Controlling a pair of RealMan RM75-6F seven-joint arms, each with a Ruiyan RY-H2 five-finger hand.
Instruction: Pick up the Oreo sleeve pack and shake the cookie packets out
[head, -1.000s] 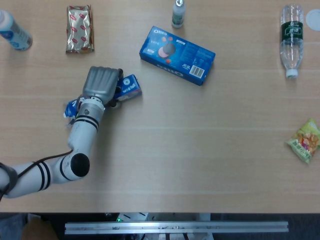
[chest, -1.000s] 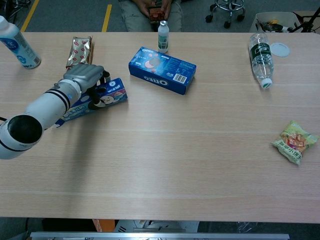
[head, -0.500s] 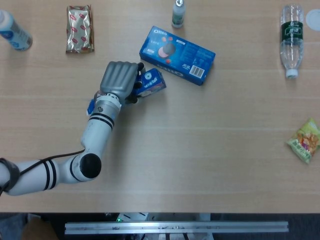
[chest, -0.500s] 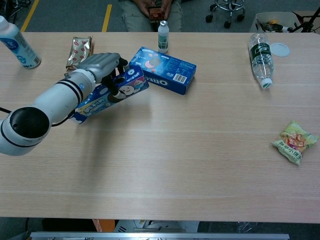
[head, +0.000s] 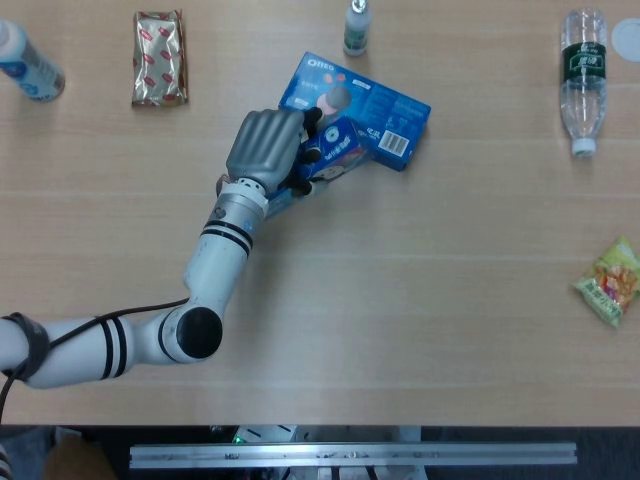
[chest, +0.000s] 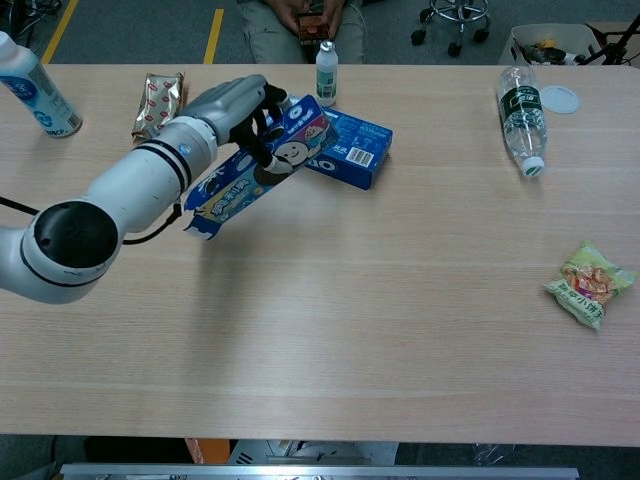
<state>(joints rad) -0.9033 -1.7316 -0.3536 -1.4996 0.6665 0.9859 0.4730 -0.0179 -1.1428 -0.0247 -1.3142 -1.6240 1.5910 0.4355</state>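
Observation:
My left hand (head: 266, 148) (chest: 232, 103) grips a blue Oreo sleeve pack (chest: 258, 168) and holds it off the table, tilted with its lower end down toward the left. In the head view only the pack's upper end (head: 335, 152) shows past my fingers. A larger blue Oreo box (head: 372, 101) (chest: 350, 146) lies flat just behind the lifted pack. No cookie packets show on the table. My right hand is in neither view.
A brown snack bar (head: 159, 57) lies at the back left beside a white bottle (head: 27, 62). A small bottle (head: 357, 27) stands behind the Oreo box. A water bottle (head: 582, 78) lies at the back right, a green snack bag (head: 611, 281) at the right edge.
My left hand has lifted the sleeve pack off the table and carried it right and back, up in front of the Oreo box. The pack's upper end has tilted higher.

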